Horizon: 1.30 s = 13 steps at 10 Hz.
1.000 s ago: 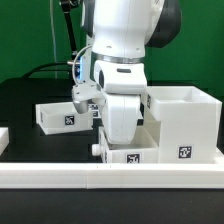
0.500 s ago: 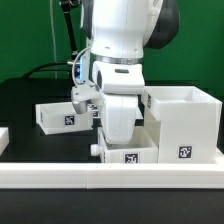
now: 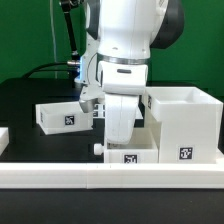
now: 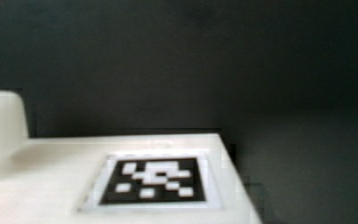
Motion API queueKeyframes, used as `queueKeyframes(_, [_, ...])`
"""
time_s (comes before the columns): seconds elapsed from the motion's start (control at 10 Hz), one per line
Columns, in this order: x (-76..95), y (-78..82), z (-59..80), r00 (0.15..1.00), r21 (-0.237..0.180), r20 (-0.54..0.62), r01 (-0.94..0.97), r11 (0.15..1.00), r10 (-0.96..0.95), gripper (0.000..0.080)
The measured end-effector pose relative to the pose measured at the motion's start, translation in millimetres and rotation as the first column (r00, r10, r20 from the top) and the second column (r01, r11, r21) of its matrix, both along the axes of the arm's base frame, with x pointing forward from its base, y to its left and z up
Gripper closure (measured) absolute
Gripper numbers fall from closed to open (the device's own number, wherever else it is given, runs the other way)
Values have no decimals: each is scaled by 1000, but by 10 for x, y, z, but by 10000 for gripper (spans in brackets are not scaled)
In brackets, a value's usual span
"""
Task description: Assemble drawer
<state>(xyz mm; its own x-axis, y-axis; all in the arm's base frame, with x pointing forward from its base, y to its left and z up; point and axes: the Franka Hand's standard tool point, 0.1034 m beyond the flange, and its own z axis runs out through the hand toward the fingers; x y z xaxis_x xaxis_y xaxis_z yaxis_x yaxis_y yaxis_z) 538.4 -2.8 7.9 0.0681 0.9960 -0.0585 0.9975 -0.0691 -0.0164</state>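
The tall white drawer casing (image 3: pixel 185 125) stands at the exterior view's right, with a tag on its front. One low white tray (image 3: pixel 60 117) lies at the left. A second tray (image 3: pixel 128 156) lies in front of the arm, against the casing's left side. My gripper (image 3: pixel 118 138) reaches down into this tray, and its fingers are hidden by the arm and the tray. The wrist view shows a white tagged surface (image 4: pixel 158 180) very close, blurred, with no fingers in sight.
A long low white border rail (image 3: pixel 110 178) runs along the table's front edge. The black table (image 3: pixel 30 95) stretches behind the left tray. Cables (image 3: pixel 55 68) hang at the back left. A small white piece (image 3: pixel 3 137) shows at the left edge.
The arm's wrist has turned and shifted slightly towards the exterior view's right. The tray at my gripper has turned and shifted slightly. The left tray and the casing have not moved.
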Motion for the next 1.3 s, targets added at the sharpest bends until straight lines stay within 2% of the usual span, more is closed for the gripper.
queueKeyframes(1.3, [-2,-28,-4,998,-20,9,-54,998,55,757])
